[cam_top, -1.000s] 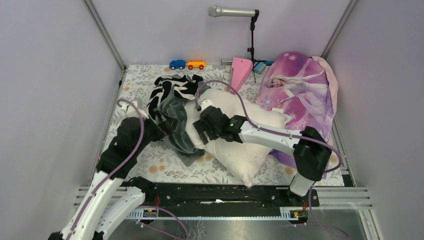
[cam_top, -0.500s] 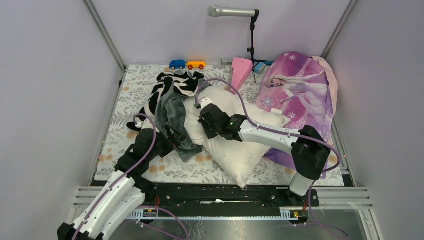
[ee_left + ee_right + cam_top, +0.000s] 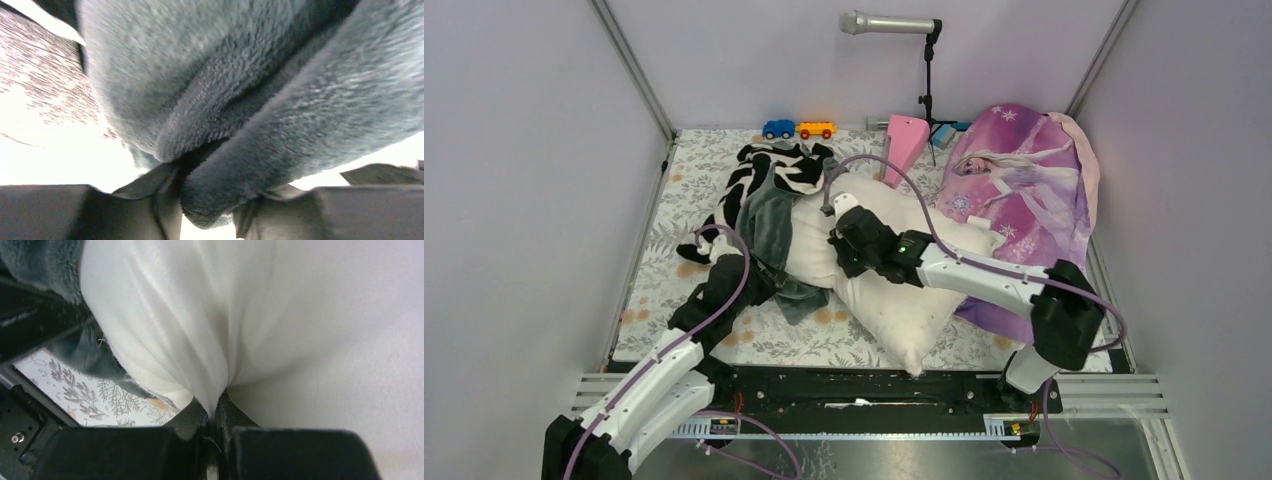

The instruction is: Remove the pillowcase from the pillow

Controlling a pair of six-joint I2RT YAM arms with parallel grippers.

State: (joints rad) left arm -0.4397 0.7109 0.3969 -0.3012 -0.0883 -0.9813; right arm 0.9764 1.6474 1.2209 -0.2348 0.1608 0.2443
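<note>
Pillow (image 3: 894, 295) at centre of worktop (image 3: 659, 250). Lies diagonally, one corner toward near edge, far end under right arm. Mostly bare white cloth on show.

Pillowcase (image 3: 769, 225) bunched against pillow's left side, toward left edge. Cannot tell whether any of pillow sits inside it.

Left gripper (image 3: 210, 197) clamped on a thick fold of grey-green fleece — fabric fills the wrist view and bulges out between the fingers.

Right gripper (image 3: 218, 412) pinches a pleat of white pillow cloth, jaws nearly together, creases fanning out from the pinch.

Black-and-white striped cloth (image 3: 774, 165) adjoins pillowcase toward far-left corner — cannot tell whether same piece.

Princess-print fabric (image 3: 1024, 190) heaped along right edge, touching pillow.

Two toy cars (image 3: 799, 129) at far edge. Pink wedge (image 3: 904, 145) near them, to the right.
</note>
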